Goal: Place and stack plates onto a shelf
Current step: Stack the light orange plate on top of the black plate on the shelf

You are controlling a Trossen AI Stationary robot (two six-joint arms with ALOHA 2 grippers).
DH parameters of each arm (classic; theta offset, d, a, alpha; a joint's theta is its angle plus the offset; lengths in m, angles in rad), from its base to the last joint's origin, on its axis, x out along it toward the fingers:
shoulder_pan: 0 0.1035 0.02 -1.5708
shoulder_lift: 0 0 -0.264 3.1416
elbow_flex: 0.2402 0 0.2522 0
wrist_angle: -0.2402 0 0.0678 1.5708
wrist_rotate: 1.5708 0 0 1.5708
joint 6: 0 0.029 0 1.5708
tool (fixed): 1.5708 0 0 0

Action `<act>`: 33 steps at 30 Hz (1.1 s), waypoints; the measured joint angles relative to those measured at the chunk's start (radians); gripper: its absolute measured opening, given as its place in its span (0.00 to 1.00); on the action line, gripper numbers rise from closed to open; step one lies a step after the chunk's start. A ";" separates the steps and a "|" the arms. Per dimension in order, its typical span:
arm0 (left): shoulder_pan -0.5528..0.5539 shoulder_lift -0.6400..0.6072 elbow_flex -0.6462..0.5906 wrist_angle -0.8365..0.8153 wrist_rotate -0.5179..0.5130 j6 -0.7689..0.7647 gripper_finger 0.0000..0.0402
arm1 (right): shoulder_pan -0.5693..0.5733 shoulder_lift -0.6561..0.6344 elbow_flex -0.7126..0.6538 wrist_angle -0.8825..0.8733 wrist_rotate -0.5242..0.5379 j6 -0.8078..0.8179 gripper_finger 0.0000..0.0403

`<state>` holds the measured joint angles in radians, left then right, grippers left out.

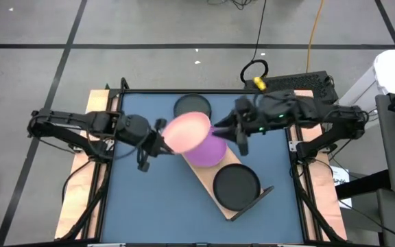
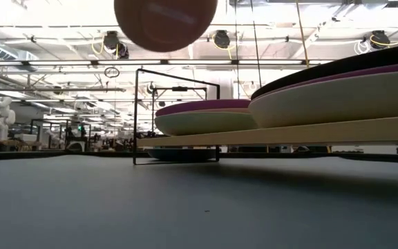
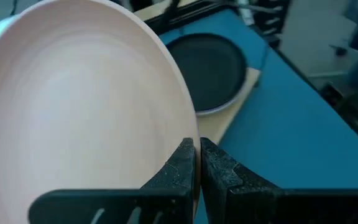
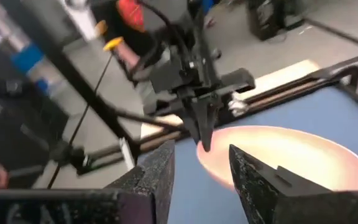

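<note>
Left hand (image 1: 158, 140) clamped on pink plate (image 1: 187, 132) rim, held above purple plate (image 1: 210, 151) on shelf (image 1: 208, 184); right hand (image 1: 228, 130) fingers apart just beside it

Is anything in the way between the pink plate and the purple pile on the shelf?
Nothing visible. The left end effector holds the pink plate above the purple plate; the right end effector is beside it, open.
</note>
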<state>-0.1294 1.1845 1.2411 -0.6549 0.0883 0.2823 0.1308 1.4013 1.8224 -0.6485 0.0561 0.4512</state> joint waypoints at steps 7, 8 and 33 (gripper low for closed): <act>-0.088 0.028 0.000 0.053 0.001 0.023 0.02 | 0.000 0.087 0.004 -0.083 -0.145 -0.042 0.40; -0.098 0.028 0.000 0.053 0.001 0.022 0.02 | 0.000 0.101 0.004 -0.095 -0.174 -0.045 0.41; -0.137 0.060 0.000 0.066 0.053 0.045 0.02 | 0.028 0.195 0.003 -0.172 -0.250 -0.359 0.38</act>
<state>-0.2665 1.2446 1.2415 -0.5889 0.1413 0.3275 0.1585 1.5966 1.8259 -0.8202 -0.1937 0.0925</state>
